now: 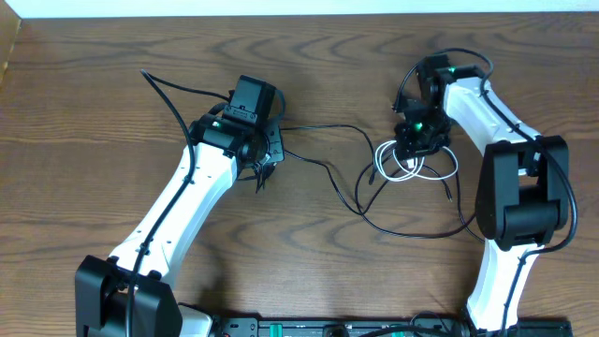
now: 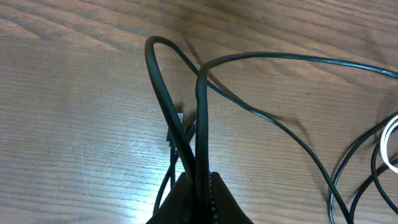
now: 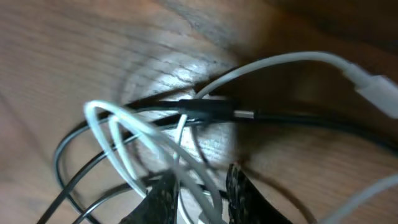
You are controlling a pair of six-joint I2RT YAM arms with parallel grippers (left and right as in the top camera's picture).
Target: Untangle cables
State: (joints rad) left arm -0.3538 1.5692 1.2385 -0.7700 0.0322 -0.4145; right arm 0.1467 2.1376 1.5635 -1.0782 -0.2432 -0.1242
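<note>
Both wrist views crop the fingers [image 3: 163, 199]. Here the left gripper [image 2: 196, 202] pinches a raised black cable [image 2: 158, 81] loop; the right gripper [image 3: 200, 198] straddles blurred white cable [image 3: 102, 115] coils right of table [image 1: 94, 94] centre, grip impossible to judge

The left fingers [image 2: 227, 211] are cut off by the bottom edge of their wrist view, where the black cable [image 2: 200, 124] vanishes between them. The white cable [image 2: 390, 146] is cut off by the right edge. The right wrist view is blurred, so whether the right fingers [image 3: 239, 193] touch the white loops is unclear. From above, the left fingertips show below the wrist; the right pair lies mostly hidden.
</note>
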